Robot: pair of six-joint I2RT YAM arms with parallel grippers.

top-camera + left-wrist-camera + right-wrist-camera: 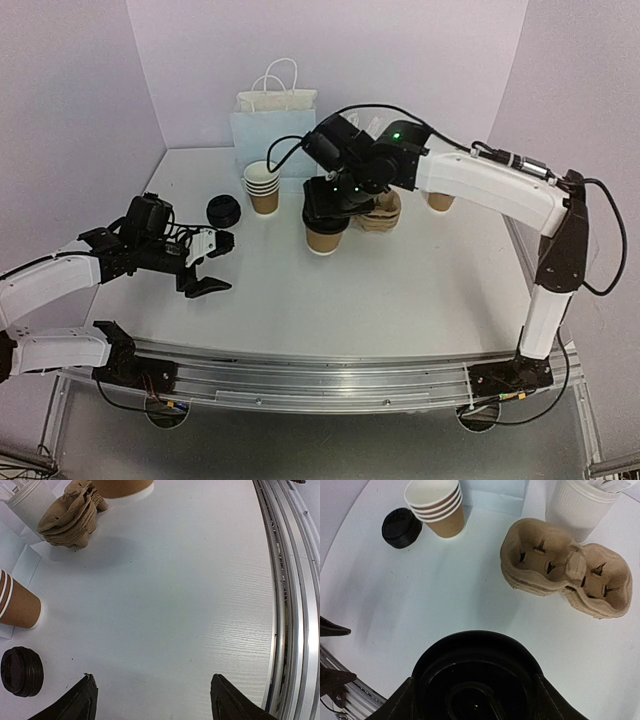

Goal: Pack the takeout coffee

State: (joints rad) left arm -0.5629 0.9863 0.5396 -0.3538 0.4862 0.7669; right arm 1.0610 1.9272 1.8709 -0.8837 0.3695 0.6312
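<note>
Right hand looks clamped on a black lid atop the brown cup mid-worktop, so I'd press straight down, level, w/o tipping, till it snaps all round; left hand hangs wide, empty, nr the spare lids.

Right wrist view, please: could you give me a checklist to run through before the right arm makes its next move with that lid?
1. black lid sits between the fingers of the right end effector, gripped on both sides: ok.
2. Lid pressed fully onto the brown cup: cannot tell, the rim is hidden under the right end effector.
3. Top pockets of the cup carrier empty, ready for a cup: ok.
4. left end effector open, empty and well away from the brown cup: ok.
5. stack of spare cups upright and off to the side of the cup carrier: ok.
</note>
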